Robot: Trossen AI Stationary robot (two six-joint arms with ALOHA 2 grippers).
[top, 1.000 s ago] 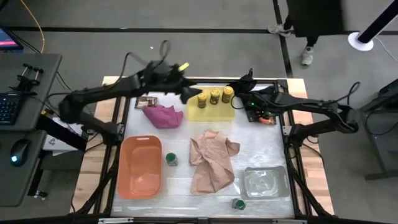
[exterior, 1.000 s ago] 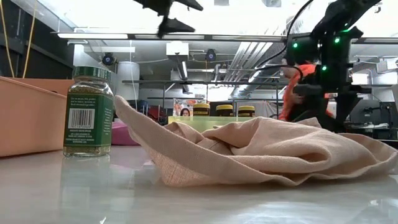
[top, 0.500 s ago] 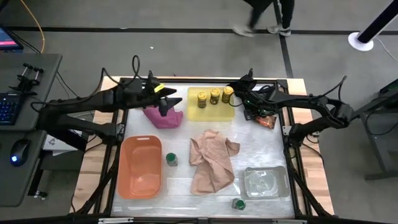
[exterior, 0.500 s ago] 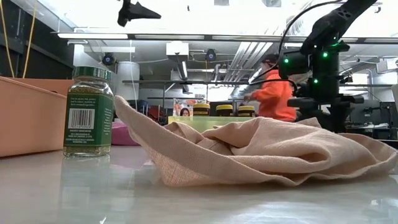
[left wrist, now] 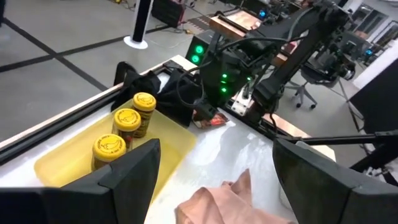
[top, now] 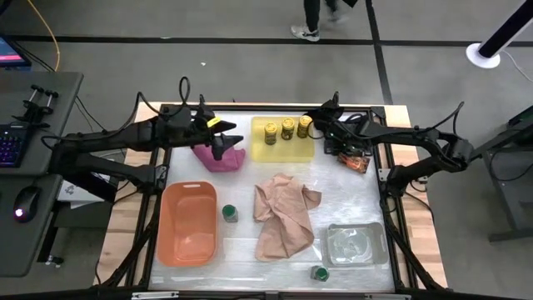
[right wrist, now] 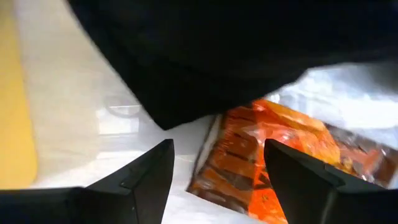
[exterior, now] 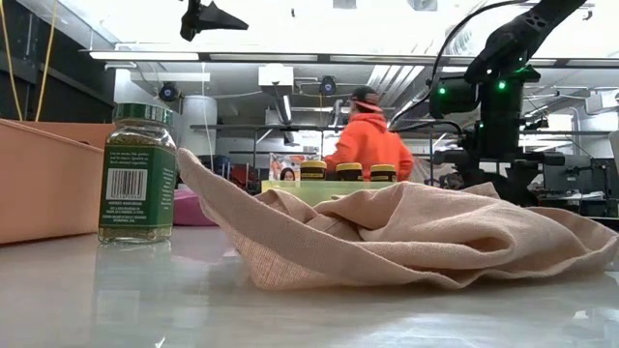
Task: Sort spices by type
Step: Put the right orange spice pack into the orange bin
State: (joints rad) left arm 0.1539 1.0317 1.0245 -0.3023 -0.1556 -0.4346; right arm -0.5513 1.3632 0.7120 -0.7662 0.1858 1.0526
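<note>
My left arm has swung back from above the yellow tray (top: 283,150) to hover over the pink cloth (top: 218,156), left fingers (top: 218,143) spread wide and empty. That leaves the three yellow-lidded jars (top: 287,127) grouped in the tray. My right fingers (top: 340,148) have dropped to the counter (top: 350,196) beside the black cloth (right wrist: 249,56) and are narrowing around an orange packet (right wrist: 249,162), not yet gripping. Two green-lidded jars (top: 229,213) remain unsorted.

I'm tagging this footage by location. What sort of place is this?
Probably a robotics lab or workshop: a workbench on a bare floor, a desk with keyboard beside it, and office chairs beyond.
</note>
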